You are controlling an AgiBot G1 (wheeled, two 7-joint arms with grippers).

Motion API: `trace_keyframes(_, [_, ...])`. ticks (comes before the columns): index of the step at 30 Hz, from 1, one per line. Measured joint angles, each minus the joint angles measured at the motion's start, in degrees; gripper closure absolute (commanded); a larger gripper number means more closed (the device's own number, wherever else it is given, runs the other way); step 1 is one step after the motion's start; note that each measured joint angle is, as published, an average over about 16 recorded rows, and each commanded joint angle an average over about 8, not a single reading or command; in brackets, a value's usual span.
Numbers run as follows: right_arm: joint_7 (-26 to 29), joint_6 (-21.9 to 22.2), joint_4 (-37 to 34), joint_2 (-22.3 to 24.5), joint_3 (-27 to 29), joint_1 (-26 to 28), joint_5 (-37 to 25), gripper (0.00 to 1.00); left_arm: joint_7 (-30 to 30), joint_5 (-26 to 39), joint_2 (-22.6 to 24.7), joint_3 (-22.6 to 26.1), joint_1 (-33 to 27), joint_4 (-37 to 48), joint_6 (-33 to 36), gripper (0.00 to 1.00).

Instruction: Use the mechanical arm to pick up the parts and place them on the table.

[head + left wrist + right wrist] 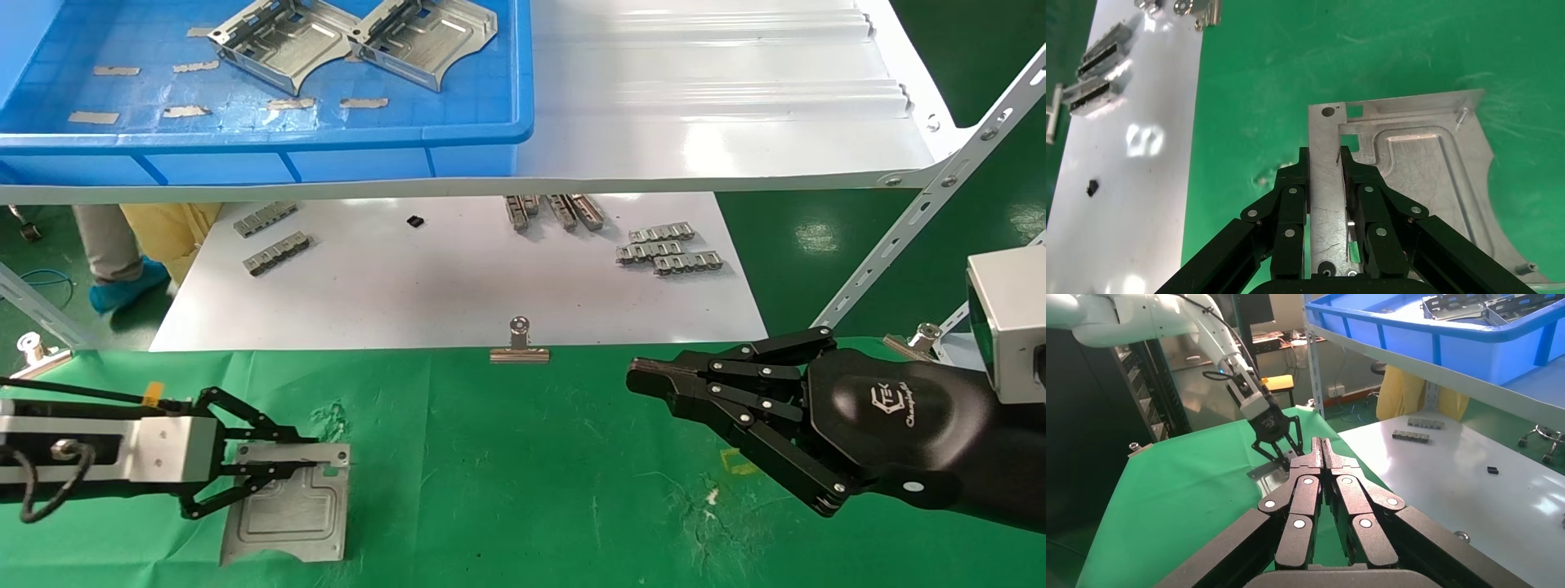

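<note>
head: high, looking down | wrists: close | shared: table [523,457]

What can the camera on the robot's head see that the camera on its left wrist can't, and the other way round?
Only the head view shows the blue bin holding two more parts, the white shelf, the binder clip and the right gripper resting low over the green table.

Only the left wrist view shows the plate's detail up close: its raised ribs, small holes, and how the fingers straddle one edge.

Both show the left gripper on the silver part lying flat on the cloth, and toothed strips on the white board.
</note>
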Motion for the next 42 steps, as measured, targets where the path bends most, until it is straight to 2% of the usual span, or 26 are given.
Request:
trace_keyframes(2, [0.0,0.0,0.0,0.0,0.0,0.0,0.0,1.0,0.51,0.16,0.37,0.05,0.44,0.13,-0.74,1.0])
trace_keyframes(4, [0.0,0.0,0.0,0.0,0.0,0.0,0.0,1.0,1.02,0.29,0.72,0.09,0.77,0.33,-1.26,0.91])
trace_keyframes(6, [0.0,0.0,0.0,0.0,0.0,0.0,0.0,1.0,1.54,0.53,1.05,0.17,0.98,0.54,-1.67,0.73])
trace_keyframes(10, [0.0,0.0,0.0,0.0,0.0,0.0,0.0,1.0,2.45,1.06,1.53,0.34,1.16,1.02,-2.25,0.23])
trace_keyframes(11, [0.0,0.0,0.0,0.0,0.0,0.0,0.0,1.0,2.66,1.19,1.62,0.38,1.18,1.14,-2.35,0.14])
trace_keyframes(13, [0.0,0.0,0.0,0.0,0.0,0.0,0.0,1.0,3.06,1.44,1.78,0.45,1.19,1.38,-2.53,0.02])
trace_keyframes(25, [0.0,0.0,0.0,0.0,0.0,0.0,0.0,1.0,3.05,0.3,1.45,-0.02,0.58,2.19,-1.03,0.0])
trace_keyframes(34, [0.0,0.0,0.0,0.0,0.0,0.0,0.0,1.0,-2.4,-5.9,-0.16,-1.89,-0.74,2.23,4.87,0.0])
trace_keyframes(35, [0.0,0.0,0.0,0.0,0.0,0.0,0.0,0.98,-3.16,-6.64,-0.32,-2.15,-0.83,2.18,5.53,0.0])
trace_keyframes(36, [0.0,0.0,0.0,0.0,0.0,0.0,0.0,0.87,-3.94,-7.36,-0.47,-2.43,-0.87,2.08,6.15,0.0])
trace_keyframes(42, [0.0,0.0,0.0,0.0,0.0,0.0,0.0,0.12,-8.33,-10.78,-1.05,-4.38,-0.25,0.86,8.64,0.0])
